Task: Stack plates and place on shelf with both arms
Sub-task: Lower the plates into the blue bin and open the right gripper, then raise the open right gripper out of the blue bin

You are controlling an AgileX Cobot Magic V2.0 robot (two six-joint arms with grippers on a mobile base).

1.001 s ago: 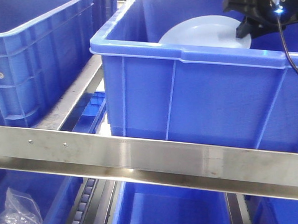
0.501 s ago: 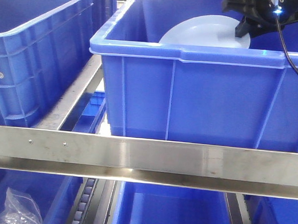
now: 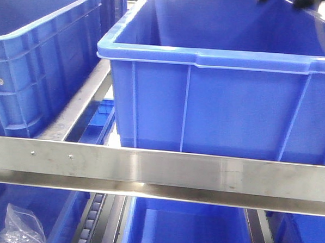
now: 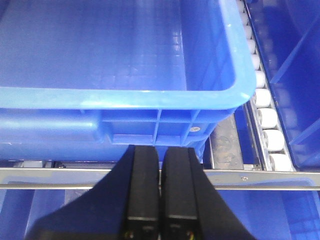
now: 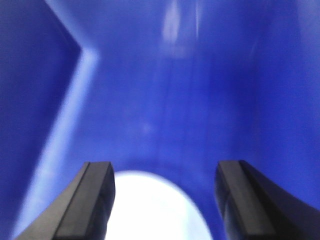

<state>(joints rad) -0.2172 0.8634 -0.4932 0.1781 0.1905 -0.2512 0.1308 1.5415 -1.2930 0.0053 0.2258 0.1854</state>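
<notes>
With the right tool [image 5: 162,200] spread wide above the plate [image 5: 150,210] in the crate [image 3: 209,58], the left tool [image 4: 160,185] pressed together should stay still.

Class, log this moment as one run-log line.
left gripper: shut, outside blue crate | right gripper: open above plate | plate: inside crate

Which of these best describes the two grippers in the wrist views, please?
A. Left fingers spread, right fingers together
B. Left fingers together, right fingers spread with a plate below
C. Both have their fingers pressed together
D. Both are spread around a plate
B: the left gripper shows its fingers side by side in front of a blue bin, while the right gripper has its fingers wide apart over a pale plate.
</notes>
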